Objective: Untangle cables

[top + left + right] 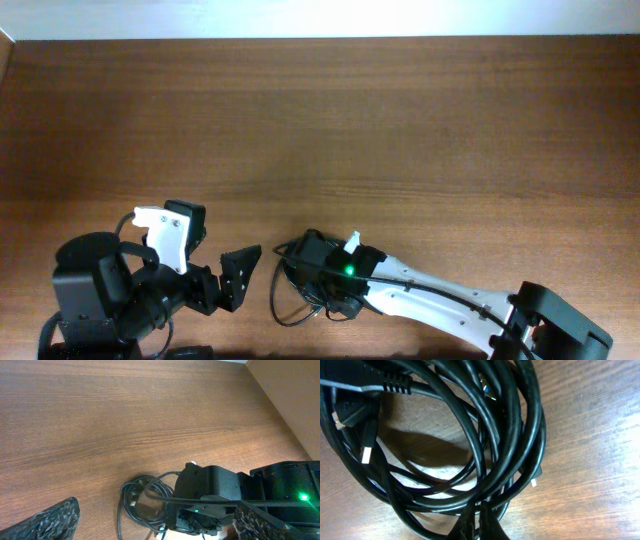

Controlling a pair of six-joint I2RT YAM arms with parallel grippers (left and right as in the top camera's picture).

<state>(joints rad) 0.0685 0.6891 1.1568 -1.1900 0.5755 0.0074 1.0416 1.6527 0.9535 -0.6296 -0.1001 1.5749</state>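
The cables [283, 303] are a small coil of thin black cords near the table's front edge. They fill the right wrist view [485, 435], with pale plug tips [366, 454] on the left and a blue-lined plug [487, 386] at the top. My right gripper [481, 512] sits on the coil's near side, its fingers shut above the strands, holding none. In the overhead view its body [322, 265] covers part of the coil. My left gripper [241, 277] is open and empty just left of the coil [134, 505], apart from it.
The brown wooden table [330, 120] stretches behind both arms. The right arm's white link [440, 300] runs to the lower right. A pale wall or board [295, 395] stands at the right of the left wrist view.
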